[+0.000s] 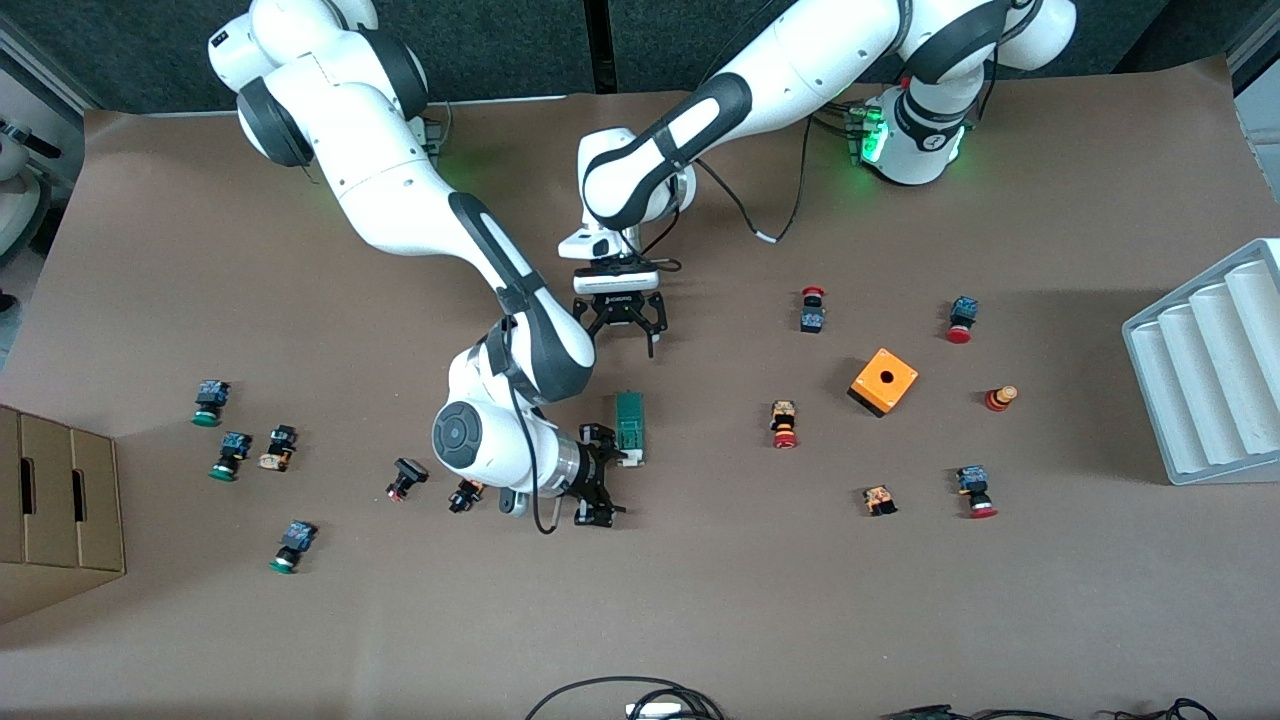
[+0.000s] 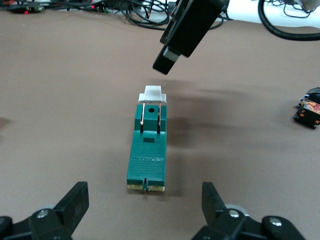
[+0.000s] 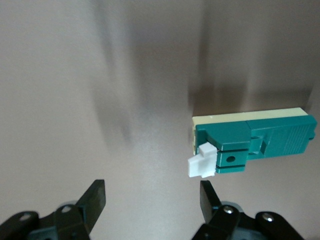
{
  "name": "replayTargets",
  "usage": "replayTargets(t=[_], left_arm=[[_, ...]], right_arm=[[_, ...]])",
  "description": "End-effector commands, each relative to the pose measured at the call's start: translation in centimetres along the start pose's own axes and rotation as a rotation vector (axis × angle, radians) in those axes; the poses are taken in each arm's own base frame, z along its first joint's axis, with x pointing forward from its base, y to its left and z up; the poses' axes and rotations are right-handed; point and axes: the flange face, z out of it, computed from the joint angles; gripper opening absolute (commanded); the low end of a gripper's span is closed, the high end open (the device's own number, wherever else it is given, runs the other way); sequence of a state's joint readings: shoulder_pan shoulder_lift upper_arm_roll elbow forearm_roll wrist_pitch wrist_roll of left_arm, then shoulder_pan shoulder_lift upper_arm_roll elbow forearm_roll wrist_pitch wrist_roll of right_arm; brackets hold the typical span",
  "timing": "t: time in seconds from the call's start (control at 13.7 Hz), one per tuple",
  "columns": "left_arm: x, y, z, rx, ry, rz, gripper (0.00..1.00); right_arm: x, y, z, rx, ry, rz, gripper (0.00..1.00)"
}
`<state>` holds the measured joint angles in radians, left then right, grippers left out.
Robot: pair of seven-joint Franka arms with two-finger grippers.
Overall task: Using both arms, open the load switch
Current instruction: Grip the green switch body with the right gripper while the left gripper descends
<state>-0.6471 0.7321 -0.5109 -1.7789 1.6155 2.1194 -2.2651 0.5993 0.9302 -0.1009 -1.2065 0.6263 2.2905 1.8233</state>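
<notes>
The load switch [image 1: 629, 424] lies flat near the middle of the table [image 1: 700, 600], a slim dark-green block with its long axis running toward and away from the front camera. Its white end piece [image 2: 152, 94] points toward that camera, and its cream-edged end points toward the arms' bases.

The left gripper [image 1: 622, 318] hangs over the bare table just at the base-side end of the switch, jaws spread wide and grasping nothing; in its wrist view the switch [image 2: 148, 150] lies lengthwise between the two fingertips [image 2: 75, 200], apart from both.

The right gripper [image 1: 597, 478] sits low beside the switch's white end, on the side toward the right arm's end of the table. Its jaws are parted and hold nothing. In its wrist view the white end piece [image 3: 201, 162] lies just ahead of one fingertip [image 3: 206, 196]; whether they touch is hard to tell.

An orange cube [image 1: 883, 381] with a round hole and scattered push buttons [image 1: 785, 424] lie well apart from the switch.
</notes>
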Motion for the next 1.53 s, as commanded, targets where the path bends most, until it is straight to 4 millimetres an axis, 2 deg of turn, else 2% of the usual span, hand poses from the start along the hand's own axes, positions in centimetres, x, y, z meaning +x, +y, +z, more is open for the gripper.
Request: replayTargets(t=[0.0, 0.07, 0.22, 0.66, 0.8, 0.88, 0.95, 1.1, 1.46], left_arm=[[-0.6, -0.2, 1.2, -0.020, 0.058, 0.024, 1.00], [-1.1, -0.6, 2.2, -0.018, 0.081, 0.026, 1.00], [-2.5, -0.7, 2.5, -0.006, 0.120, 0.004, 1.00], [-3.3, -0.7, 3.1, -0.006, 0.138, 0.019, 1.00], [-4.6, -1.0, 4.2, -0.004, 0.169, 0.045, 1.00], [-5.4, -1.4, 4.9, -0.013, 0.208, 0.045, 1.00], [-6.2, -1.6, 5.5, -0.026, 0.232, 0.033, 1.00], [-6.5, -1.7, 6.0, -0.029, 0.255, 0.031, 1.00], [-6.0, -0.4, 7.4, -0.023, 0.260, -0.004, 1.00]], right_arm=[[-1.1, 0.2, 1.1, 0.011, -0.016, 0.028, 0.78], [-1.0, 0.3, 1.4, 0.004, -0.013, 0.030, 0.74], [-0.9, 0.5, 1.6, -0.014, -0.008, 0.031, 0.73], [-1.1, 1.3, 1.6, -0.080, 0.011, 0.023, 0.63], [-1.2, 1.6, 1.9, -0.084, 0.015, 0.018, 0.59], [-1.2, 1.7, 2.0, -0.086, 0.019, 0.016, 0.53], [-1.5, 1.9, 2.1, -0.087, 0.021, 0.011, 0.53], [-1.5, 2.0, 2.2, -0.090, 0.023, 0.010, 0.51], [-1.1, 2.1, 2.4, -0.099, 0.053, -0.009, 0.50]])
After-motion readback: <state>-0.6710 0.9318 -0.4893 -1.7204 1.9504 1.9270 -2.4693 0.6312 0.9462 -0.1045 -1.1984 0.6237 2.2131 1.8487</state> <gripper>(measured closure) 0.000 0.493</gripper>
